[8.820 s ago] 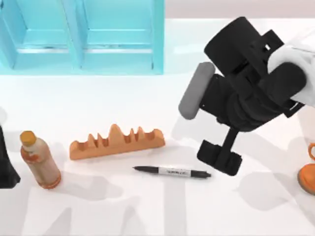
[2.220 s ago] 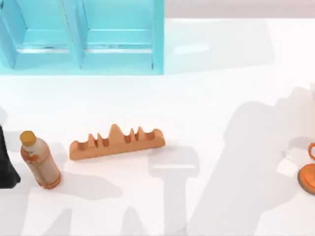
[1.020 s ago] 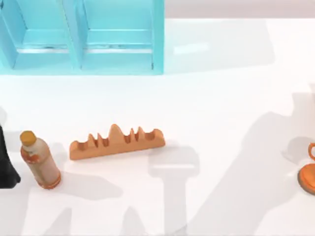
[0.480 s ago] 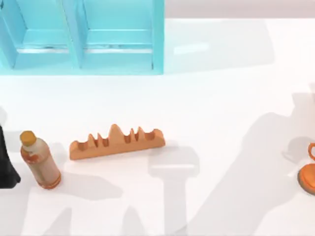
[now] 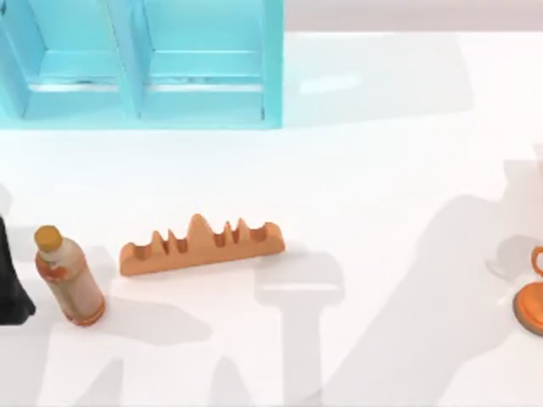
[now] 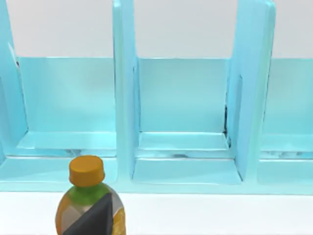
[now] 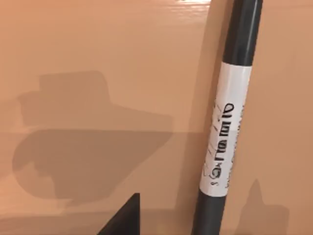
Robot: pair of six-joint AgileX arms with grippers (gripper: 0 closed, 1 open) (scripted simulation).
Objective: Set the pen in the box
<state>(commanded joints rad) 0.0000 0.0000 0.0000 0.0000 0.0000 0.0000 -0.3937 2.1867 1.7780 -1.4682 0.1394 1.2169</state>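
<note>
The pen (image 7: 226, 122), slim and black with a white printed band, lies flat on the tan floor of the box (image 7: 98, 54) in the right wrist view. My right gripper (image 7: 161, 226) hovers over it, open. One dark fingertip (image 7: 124, 218) shows beside the pen, with a gap between them. The gripper's shadow falls on the box floor. My left arm (image 5: 8, 284) is parked at the table's left edge, beside a bottle.
A blue shelf unit (image 5: 140, 64) stands at the back left. An orange notched block (image 5: 201, 244) lies left of centre. A bottle with an orange cap (image 5: 68, 275) stands at the left, and an orange object (image 5: 533, 301) sits at the right edge.
The pen and my right arm, over the table's middle 8.8 s ago, have left the top view. Over the last second only the shadow at the right shifted slightly.
</note>
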